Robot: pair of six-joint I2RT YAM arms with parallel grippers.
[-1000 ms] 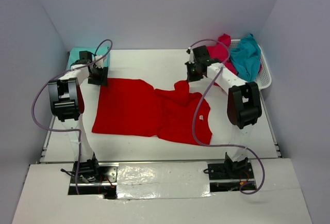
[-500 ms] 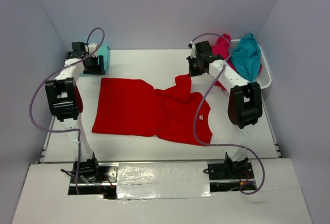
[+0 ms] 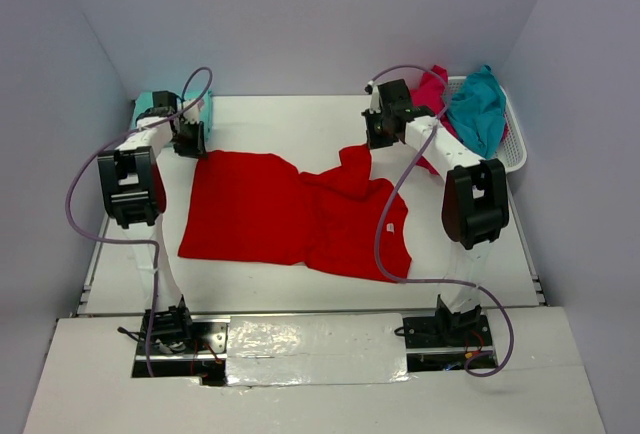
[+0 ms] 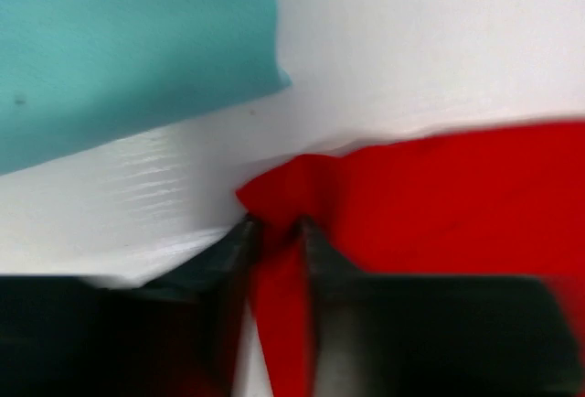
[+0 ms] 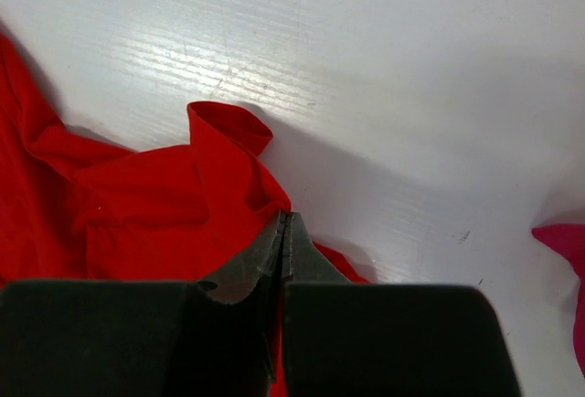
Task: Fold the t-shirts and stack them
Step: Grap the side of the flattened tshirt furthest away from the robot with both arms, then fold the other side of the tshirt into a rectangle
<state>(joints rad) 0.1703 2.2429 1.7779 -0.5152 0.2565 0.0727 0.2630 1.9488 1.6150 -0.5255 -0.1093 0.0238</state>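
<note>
A bright red t-shirt point(image 3: 280, 214) lies spread across the table's middle. My left gripper point(image 3: 192, 140) is at its far left corner. In the left wrist view the jaws point(image 4: 276, 228) stand partly open, with the bunched red corner point(image 4: 292, 182) between the fingertips and some table showing in the gap. My right gripper point(image 3: 378, 136) is shut on the shirt's far right edge and holds a red flap point(image 3: 354, 162) slightly raised. In the right wrist view the tips point(image 5: 285, 219) meet on the red cloth point(image 5: 164, 205). A folded teal t-shirt point(image 3: 150, 104) lies at the back left corner, and its edge shows point(image 4: 119, 49).
A white mesh basket point(image 3: 512, 159) at the back right holds a teal shirt point(image 3: 478, 109) and a magenta shirt point(image 3: 428, 94). A magenta scrap point(image 5: 567, 241) shows at the right wrist view's edge. Purple cables loop off both arms. Walls close in the table on three sides.
My left gripper swung back over the teal shirt, then returned to the red shirt's far left corner with its jaws narrowing. My right gripper drew its red flap slightly backward, then stayed put.
</note>
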